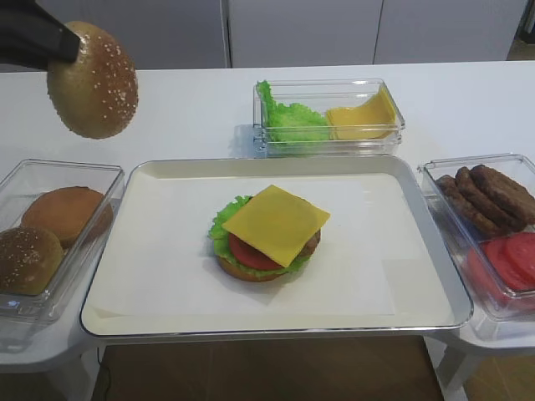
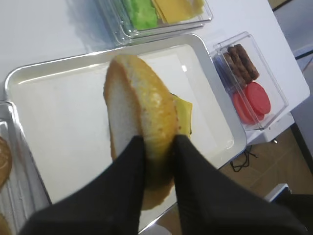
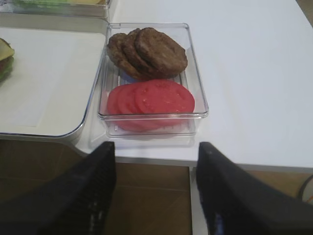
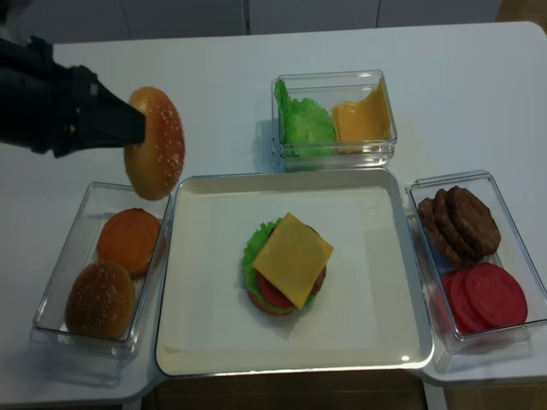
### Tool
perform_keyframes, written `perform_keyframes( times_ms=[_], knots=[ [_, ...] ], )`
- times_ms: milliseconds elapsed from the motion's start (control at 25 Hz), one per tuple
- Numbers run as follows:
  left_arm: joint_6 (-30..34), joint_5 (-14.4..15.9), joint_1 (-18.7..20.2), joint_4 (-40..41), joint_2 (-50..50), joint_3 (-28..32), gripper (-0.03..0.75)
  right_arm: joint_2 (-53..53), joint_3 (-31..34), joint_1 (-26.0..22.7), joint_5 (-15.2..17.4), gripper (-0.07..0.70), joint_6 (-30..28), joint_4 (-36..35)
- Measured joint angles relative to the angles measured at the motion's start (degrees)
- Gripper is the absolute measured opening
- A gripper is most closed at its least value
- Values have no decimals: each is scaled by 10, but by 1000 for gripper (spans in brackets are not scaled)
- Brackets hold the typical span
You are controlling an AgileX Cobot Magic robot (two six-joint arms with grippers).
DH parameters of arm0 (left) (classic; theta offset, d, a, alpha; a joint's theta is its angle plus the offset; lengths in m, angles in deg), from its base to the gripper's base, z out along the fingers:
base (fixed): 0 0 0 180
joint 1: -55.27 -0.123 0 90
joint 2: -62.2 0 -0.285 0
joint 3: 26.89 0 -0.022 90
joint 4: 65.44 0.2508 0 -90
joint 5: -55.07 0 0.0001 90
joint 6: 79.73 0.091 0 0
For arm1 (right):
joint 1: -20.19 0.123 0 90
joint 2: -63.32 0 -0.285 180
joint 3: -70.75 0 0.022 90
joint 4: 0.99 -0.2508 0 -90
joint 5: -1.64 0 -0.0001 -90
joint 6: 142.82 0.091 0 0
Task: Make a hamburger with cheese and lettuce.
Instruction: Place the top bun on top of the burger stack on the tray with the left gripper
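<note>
On the white tray (image 1: 159, 276) sits the open hamburger (image 1: 251, 255): bun base, lettuce (image 1: 222, 219) frilling out on the left, tomato, patty, and the cheese (image 1: 277, 222) lying flat on top. My left gripper (image 1: 71, 42) is shut on a sesame bun top (image 1: 94, 79), held on edge in the air above the tray's far left corner. In the left wrist view both fingers (image 2: 132, 161) pinch the bun top (image 2: 142, 103). My right gripper (image 3: 156, 147) is open and empty, just off the table's front edge.
A clear box (image 1: 17, 180) on the left holds loose buns. At the back, another box (image 1: 330, 138) holds green leaves and spare yellow slices. On the right, a third box (image 3: 195, 73) holds patties (image 3: 151, 51) and tomato slices (image 3: 154, 98).
</note>
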Motion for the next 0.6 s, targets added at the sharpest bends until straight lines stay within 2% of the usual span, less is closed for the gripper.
perform_keyframes(
  times_ms=[280,480,600],
  knots=[
    [0,0,27,-6,0,16,130,0,0,0,0,403,0,0],
    [11,-2,33,-72,0,75,130,0,0,0,0,403,0,0],
    [28,-17,33,-109,0,111,128,0,0,0,0,402,0,0]
  ],
)
